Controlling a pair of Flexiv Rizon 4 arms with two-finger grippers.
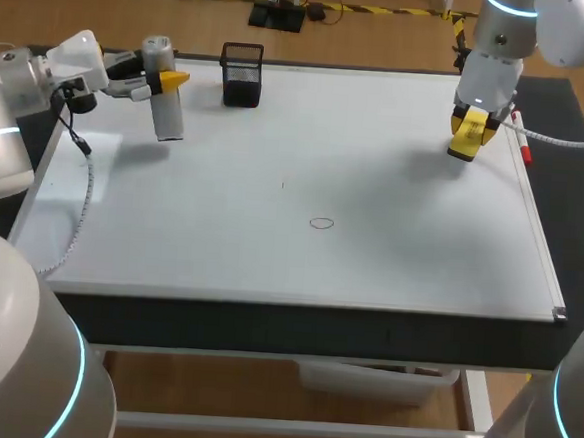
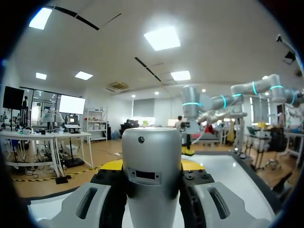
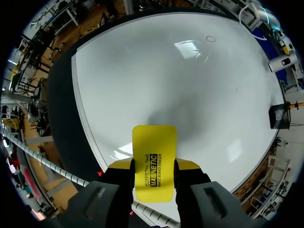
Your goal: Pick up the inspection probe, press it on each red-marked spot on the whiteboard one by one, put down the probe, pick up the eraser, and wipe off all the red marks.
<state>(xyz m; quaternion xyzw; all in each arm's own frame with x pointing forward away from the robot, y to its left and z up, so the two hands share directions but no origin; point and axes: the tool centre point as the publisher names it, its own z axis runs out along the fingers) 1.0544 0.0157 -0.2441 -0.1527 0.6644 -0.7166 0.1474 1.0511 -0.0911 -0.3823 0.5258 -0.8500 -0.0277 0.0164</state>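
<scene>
At the upper left of your view, your left gripper (image 1: 165, 78) squeezes the tall silver metal probe (image 1: 169, 118), which is held upright in the air above the big white whiteboard (image 1: 395, 186). At the upper right, your right gripper (image 1: 472, 129) grips the flat yellow eraser (image 3: 154, 156). One small round mark (image 1: 321, 222) sits near the board's middle.

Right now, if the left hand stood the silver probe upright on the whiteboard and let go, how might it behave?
The probe looks like a rigid, smooth metal cylinder, so it likely won't flex but could slip in the left hand. Being tall for its width, it might tip, then roll on the glossy whiteboard.
</scene>
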